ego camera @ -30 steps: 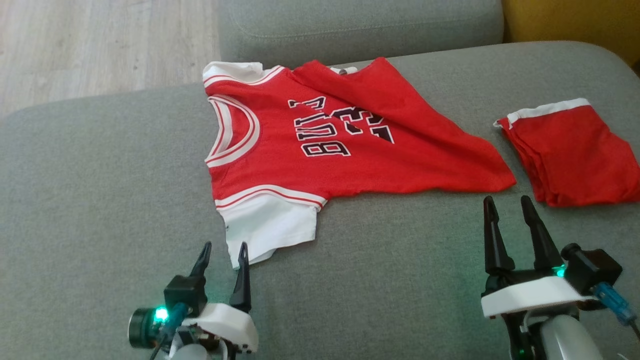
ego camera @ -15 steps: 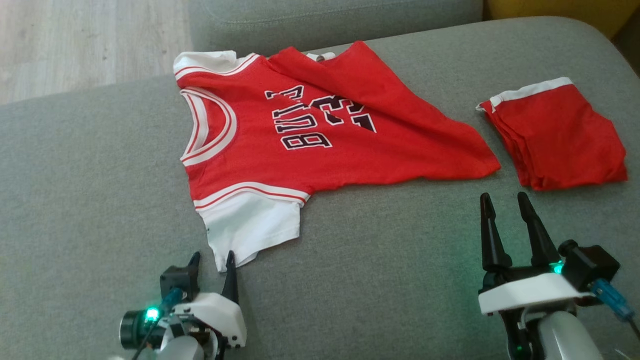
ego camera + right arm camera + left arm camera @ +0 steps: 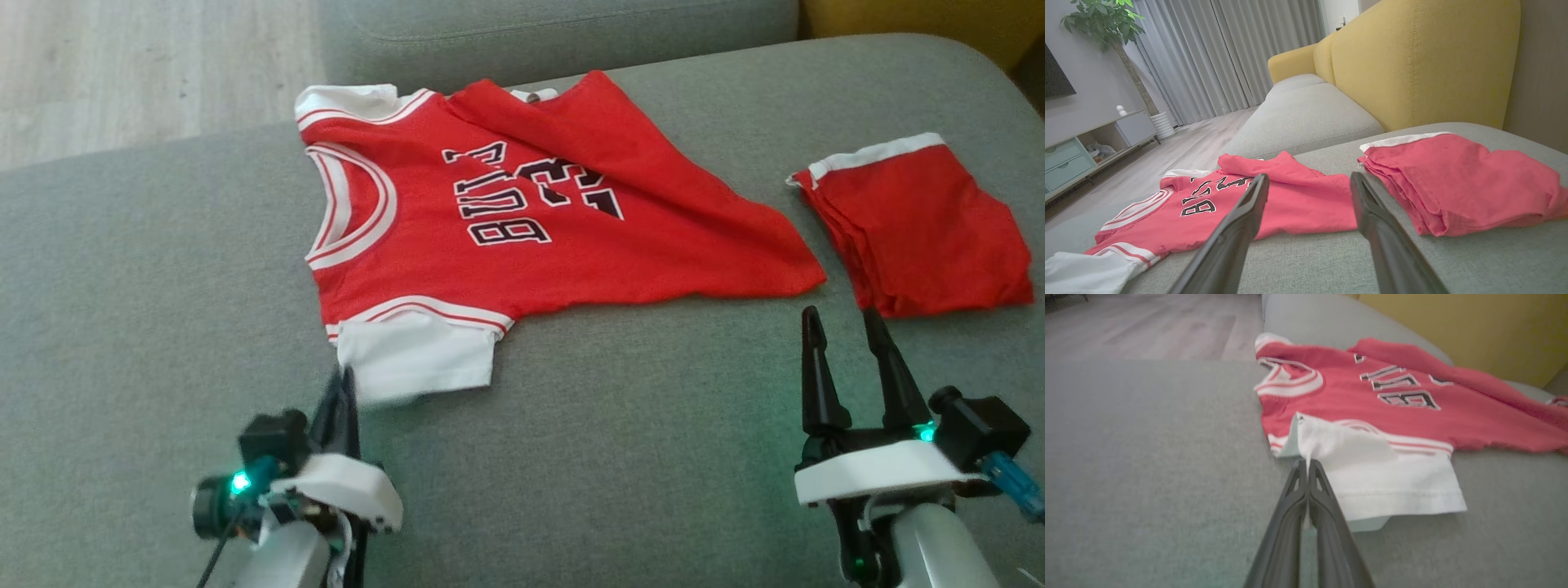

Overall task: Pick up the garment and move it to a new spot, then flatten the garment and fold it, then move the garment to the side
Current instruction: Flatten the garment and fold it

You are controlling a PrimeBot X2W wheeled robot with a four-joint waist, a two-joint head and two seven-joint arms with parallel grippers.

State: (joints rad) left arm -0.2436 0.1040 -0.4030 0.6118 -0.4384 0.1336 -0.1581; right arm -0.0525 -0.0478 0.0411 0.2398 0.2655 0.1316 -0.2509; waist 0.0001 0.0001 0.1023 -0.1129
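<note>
One sleeve (image 3: 416, 359) of the garment (image 3: 522, 261) is clamped in the left pincer (image 3: 345, 378); the right pincer (image 3: 841, 314) is held apart.

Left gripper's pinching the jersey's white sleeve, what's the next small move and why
Probably raise the left gripper slightly: its jaws are shut on a corner of the white sleeve, while the red jersey lies rumpled on the grey cushion and the right gripper stands open, off the cloth.

Head camera looks forward and down across the sofa seat (image 3: 147, 327); both wrist cameras sit low, left close to the jersey (image 3: 1412, 416), right facing the yellow backrest (image 3: 1433, 61); all share the jersey
</note>
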